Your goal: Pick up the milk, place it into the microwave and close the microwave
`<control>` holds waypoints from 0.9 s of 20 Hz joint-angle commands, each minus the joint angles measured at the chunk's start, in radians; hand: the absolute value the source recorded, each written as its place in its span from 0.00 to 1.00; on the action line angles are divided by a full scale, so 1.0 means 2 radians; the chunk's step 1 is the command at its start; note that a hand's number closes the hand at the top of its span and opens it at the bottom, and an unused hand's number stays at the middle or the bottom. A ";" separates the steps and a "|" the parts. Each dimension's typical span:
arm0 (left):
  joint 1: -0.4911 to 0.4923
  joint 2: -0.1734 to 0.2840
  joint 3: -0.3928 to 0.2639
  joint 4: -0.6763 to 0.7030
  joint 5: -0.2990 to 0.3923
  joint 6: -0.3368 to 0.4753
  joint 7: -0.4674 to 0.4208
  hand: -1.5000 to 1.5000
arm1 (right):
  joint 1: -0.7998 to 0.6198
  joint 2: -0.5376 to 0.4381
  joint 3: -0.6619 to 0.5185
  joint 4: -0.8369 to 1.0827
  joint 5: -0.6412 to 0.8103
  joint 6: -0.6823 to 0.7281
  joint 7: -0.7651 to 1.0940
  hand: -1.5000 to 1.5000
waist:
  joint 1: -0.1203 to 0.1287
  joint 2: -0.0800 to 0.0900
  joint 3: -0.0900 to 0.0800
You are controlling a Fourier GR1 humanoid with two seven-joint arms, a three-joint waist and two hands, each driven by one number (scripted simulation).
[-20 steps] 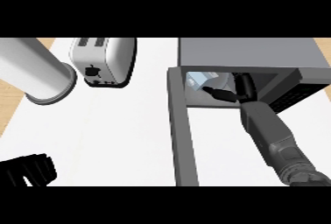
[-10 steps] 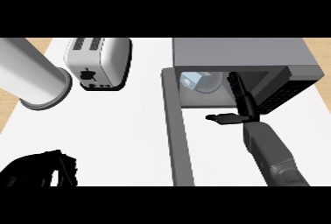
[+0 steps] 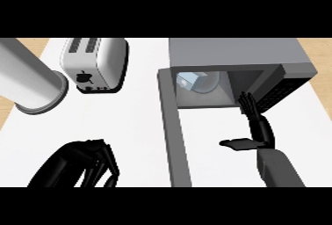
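White bench (image 3: 142,132) fills most of the head view, with a strip of pale wood showing past its far corners. On it stand a toaster (image 3: 97,63) at the far left, a big grey cylinder (image 3: 29,83) upright beside it, and the microwave (image 3: 236,66) at the far right, its door (image 3: 175,132) swung wide open toward the robot.

Inside the cavity, on the round turntable, sits the milk (image 3: 193,80), pale and boxy, apart from both hands. So the placing looks done, and the step in hand is the closing.

Just outside the opening is the right robot hand (image 3: 256,125), its fingers straight and spread, thumb out to the side, holding nothing. At the lower left the left robot hand (image 3: 88,160) has its fingers bent downward over the bench, also holding nothing.

Next, I judge, the open door must be pushed round on its hinge until it meets the front. The right hand lies inside the door's sweep, so it would have to clear that path first or get behind the door's free edge.
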 commanded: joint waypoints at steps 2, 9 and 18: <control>-0.057 0.000 -0.072 0.048 -0.072 0.039 -0.019 1.00 | 0.086 0.007 0.013 -0.099 -0.016 0.018 0.010 0.00 | -0.004 0.000 0.000; -0.111 0.000 -0.135 0.189 -0.120 0.062 -0.058 1.00 | 0.208 -0.017 0.030 -0.256 -0.038 0.071 0.039 0.00 | -0.005 0.002 -0.001; -0.224 0.000 -0.208 0.415 -0.119 0.214 -0.167 1.00 | 0.310 -0.061 0.041 -0.423 -0.085 0.152 0.062 0.00 | -0.011 0.006 -0.001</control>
